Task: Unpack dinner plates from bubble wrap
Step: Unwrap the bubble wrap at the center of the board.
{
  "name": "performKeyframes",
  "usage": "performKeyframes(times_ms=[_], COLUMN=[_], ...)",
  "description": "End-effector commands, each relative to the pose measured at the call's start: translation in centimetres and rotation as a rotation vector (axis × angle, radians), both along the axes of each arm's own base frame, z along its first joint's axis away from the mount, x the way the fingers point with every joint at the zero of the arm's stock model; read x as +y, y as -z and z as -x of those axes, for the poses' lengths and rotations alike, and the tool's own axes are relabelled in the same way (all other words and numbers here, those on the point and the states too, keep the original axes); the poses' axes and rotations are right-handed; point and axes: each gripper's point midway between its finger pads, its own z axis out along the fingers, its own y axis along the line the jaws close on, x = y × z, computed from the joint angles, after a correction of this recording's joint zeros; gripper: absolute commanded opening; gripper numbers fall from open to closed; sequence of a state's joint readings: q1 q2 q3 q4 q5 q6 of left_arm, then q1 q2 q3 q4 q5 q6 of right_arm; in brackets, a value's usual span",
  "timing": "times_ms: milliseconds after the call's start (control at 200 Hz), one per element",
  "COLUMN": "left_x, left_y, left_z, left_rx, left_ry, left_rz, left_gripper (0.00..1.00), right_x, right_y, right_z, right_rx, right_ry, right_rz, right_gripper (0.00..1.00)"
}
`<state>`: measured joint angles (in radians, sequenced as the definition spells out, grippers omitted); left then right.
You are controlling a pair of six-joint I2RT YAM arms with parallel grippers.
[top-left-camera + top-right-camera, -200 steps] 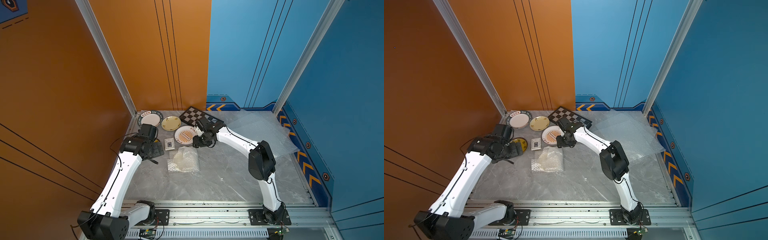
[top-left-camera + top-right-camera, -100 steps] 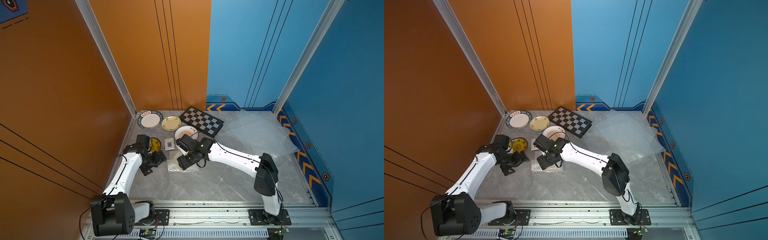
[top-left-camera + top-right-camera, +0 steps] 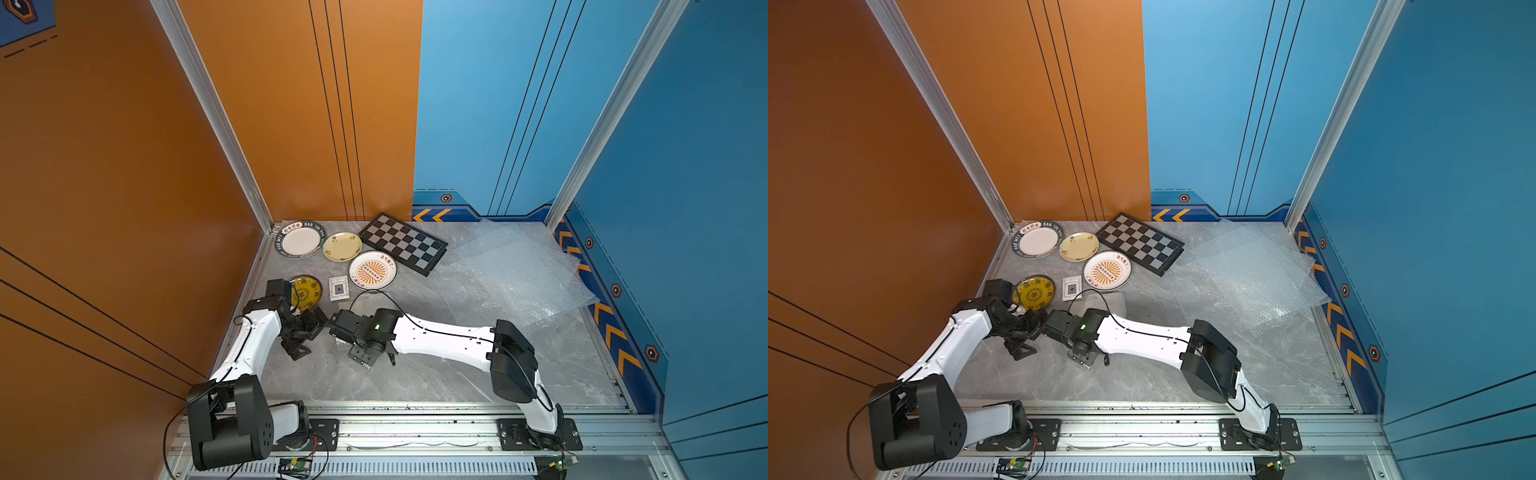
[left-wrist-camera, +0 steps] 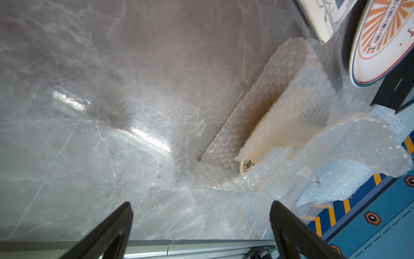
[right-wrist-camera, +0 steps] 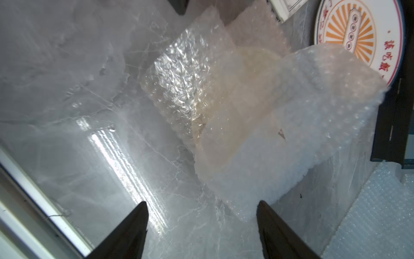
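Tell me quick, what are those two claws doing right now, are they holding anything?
Left gripper: open, holding nothing.
Right gripper: open, holding nothing.

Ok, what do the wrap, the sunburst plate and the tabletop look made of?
Bubble wrap: thin clear plastic film, rows of air cells, crinkled, glinting.
Sunburst plate: likely glazed ceramic, smooth glossy white with printed pattern; could be melamine.
Tabletop: grey marble-veined, polished, reflecting the lights; stone or laminate, cannot tell.

Checkerboard point(image 3: 403, 243) between 4 plates point(image 3: 341, 246) and bubble wrap point(image 3: 519, 282)
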<state>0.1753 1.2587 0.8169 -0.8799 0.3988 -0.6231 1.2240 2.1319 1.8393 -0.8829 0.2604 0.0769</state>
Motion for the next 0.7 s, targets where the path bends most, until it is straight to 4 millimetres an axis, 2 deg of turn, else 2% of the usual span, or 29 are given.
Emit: performKeyframes(times_ms=[0, 90, 195, 400, 586, 691], left_x=[-0.3, -0.2, -0.1, -0.1, -0.1, -0.5], left_y=[0.2, 0.2, 0.2, 0.4, 0.5, 0.4], left_z=[0.3, 0.2, 0.2, 0.3, 0.2, 0.0], left_rx=[0.013, 0.012, 0.01, 0.014, 0.018, 0.007], left_ry=[-0.007, -0.007, -0.008, -0.004, 0.007, 0.01], left_rz=[0.038, 0.044, 0.047, 0.053, 0.053, 0.068], left_gripper=[0.95, 0.95, 0.94, 0.93, 0.93, 0.93], right_x=[-0.2, -0.1, -0.2, -0.3, -0.5, -0.4], right_y=[0.2, 1.1, 1.7, 0.9, 1.1, 1.0], right_z=[-0.7, -1.4, -2.7, -4.0, -4.3, -4.1], right_rx=[-0.022, -0.019, -0.018, -0.001, 0.017, 0.029], right_ry=[-0.029, -0.006, 0.038, 0.076, 0.091, 0.097], right_rz=[0.047, 0.058, 0.056, 0.014, 0.008, -0.004], right_gripper=[0.76, 0.76, 0.71, 0.54, 0.22, 0.08])
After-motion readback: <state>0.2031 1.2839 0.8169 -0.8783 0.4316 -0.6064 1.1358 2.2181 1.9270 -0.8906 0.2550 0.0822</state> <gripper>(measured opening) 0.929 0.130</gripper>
